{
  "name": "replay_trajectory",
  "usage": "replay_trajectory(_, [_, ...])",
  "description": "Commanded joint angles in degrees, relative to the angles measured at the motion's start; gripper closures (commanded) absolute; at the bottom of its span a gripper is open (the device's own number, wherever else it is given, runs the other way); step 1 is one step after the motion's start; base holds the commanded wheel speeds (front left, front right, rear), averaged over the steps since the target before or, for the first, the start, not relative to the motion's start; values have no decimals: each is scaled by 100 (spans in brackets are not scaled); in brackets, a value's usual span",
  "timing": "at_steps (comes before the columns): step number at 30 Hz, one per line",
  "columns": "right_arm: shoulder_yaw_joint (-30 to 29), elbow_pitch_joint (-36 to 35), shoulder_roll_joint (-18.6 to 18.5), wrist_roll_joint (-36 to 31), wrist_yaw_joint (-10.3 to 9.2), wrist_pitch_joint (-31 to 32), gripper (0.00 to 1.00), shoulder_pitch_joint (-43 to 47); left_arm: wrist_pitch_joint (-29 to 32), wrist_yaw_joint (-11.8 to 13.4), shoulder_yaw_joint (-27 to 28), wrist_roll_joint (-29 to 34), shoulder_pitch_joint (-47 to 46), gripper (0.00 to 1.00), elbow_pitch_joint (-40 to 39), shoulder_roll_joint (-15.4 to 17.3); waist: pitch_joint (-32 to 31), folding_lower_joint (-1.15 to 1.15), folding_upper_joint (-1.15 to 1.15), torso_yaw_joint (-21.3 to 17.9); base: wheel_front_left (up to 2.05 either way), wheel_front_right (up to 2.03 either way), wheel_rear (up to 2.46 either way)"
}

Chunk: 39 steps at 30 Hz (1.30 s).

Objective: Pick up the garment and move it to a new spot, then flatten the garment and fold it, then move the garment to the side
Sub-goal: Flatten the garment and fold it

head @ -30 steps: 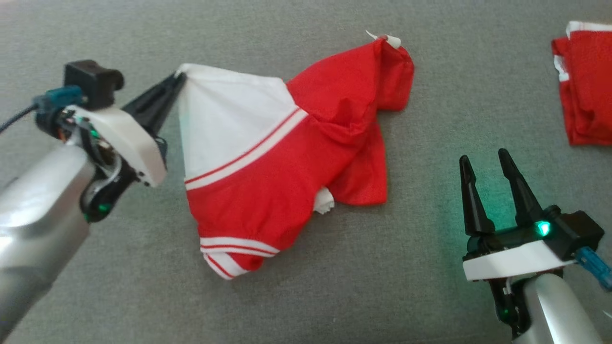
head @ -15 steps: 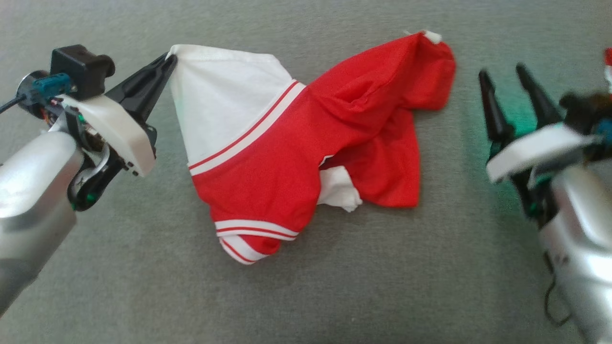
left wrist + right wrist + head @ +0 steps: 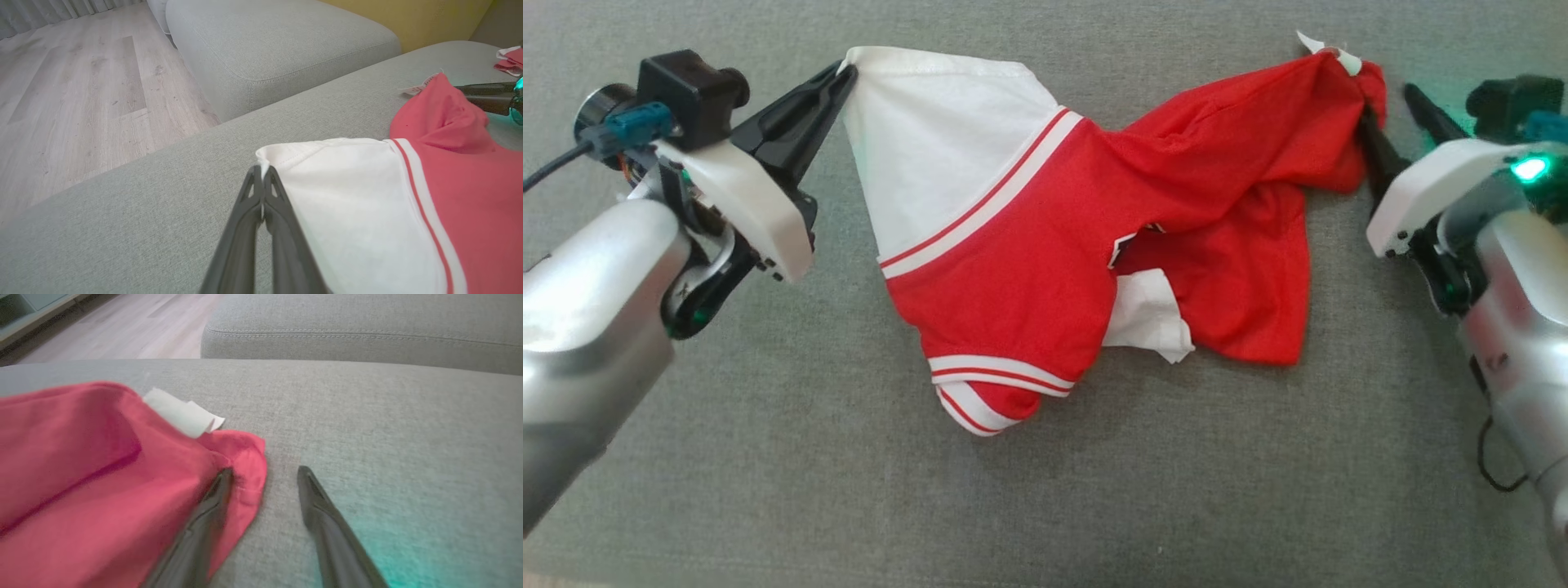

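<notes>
Although the garment (image 3: pixel 1045 245) reaches from one claw to the other, it is far from flat. Its red body bunches into folds in the middle, a striped cuff curls under at the near edge, and a white flap pokes out beside that cuff. Its white panel (image 3: pixel 939 147) forms the left end. The left claw (image 3: pixel 848 72) is clenched on the far corner of that panel, fingers pressed together with the hem pinched between their tips.

At the right end a white tag (image 3: pixel 1347 59) sticks up from the red corner. The right claw (image 3: pixel 1387 106) is there, released, with its jaws apart and grasping nothing. One finger is against the red hem, the other is over bare upholstery just beside it, and the edge of the cloth lies in the gap. The right wrist view is blurred here, but the inner finger seems to lie on top of the cloth rather than beneath it. A green light (image 3: pixel 1529 169) glows on that wrist.

All of this lies on a grey sofa cushion (image 3: pixel 727 457). Beyond it, the left wrist view shows a second grey cushion (image 3: pixel 278 41) and a pale wooden floor (image 3: pixel 81 102). A small heap of red and white cloth (image 3: pixel 508 61) lies well apart from the garment, past the right claw.
</notes>
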Motion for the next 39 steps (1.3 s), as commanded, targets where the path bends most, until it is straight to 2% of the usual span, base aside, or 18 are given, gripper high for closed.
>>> replay_trajectory(1, [162, -53, -2, 80, -4, -19, 100, 45, -71, 21, 229, 50, -295, 100, -80, 209, -14, -1, 0, 9, 0, 0, 0])
replay_trajectory(5, [441, -38, -117, 293, -4, -377, 100, -9, -279, 48, 206, 214, -286, 100, -1, 301, -136, -1, 0, -44, 0, 0, 0])
replay_trajectory(11, [566, -193, -517, 556, -4, -1011, 100, 61, -985, 256, 277, 589, -214, 100, -17, 534, -514, -1, 0, -235, 0, 0, 0])
replay_trajectory(14, [553, -503, -789, 720, -4, -1116, 100, 348, -1129, 380, 295, 652, -10, 100, -200, 761, -743, -1, 0, -380, 0, 0, 0])
replay_trajectory(18, [438, -1077, -1217, 835, -4, -1164, 100, 998, -1228, 666, 293, 681, 462, 100, -698, 1172, -986, -1, 0, -595, 0, 0, 0])
replay_trajectory(23, [60, -1815, -1529, 853, -4, -1174, 100, 2224, -1333, 1228, 244, 675, 1332, 100, -1695, 1611, -1132, -1, 0, -791, 0, 0, 0])
replay_trajectory(28, [-478, -2493, -1419, 842, -4, -1176, 100, 3469, -1388, 1859, 167, 619, 2236, 100, -2427, 1836, -1254, -1, 0, -855, 0, 0, 0])
replay_trajectory(29, [-478, -2493, -1419, 842, -4, -1176, 100, 3469, -1388, 1859, 167, 619, 2236, 100, -2427, 1836, -1254, -1, 0, -855, 0, 0, 0])
replay_trajectory(31, [-764, -2749, -1344, 797, -4, -1176, 100, 3818, -1407, 2024, 219, 678, 2430, 100, -2575, 1890, -1375, -1, 0, -861, 0, 0, 0])
replay_trajectory(35, [-1337, -3395, -1328, 516, -4, -1129, 100, 4140, -1423, 2219, 478, 922, 2516, 100, -2900, 2123, -1693, -1, 0, -965, 0, 0, 0])
replay_trajectory(39, [-1884, -4361, -1407, 193, -4, -653, 100, 4165, -1426, 2322, 848, 1045, 2482, 100, -3324, 2434, -2051, -1, 0, -1104, 0, 0, 0])
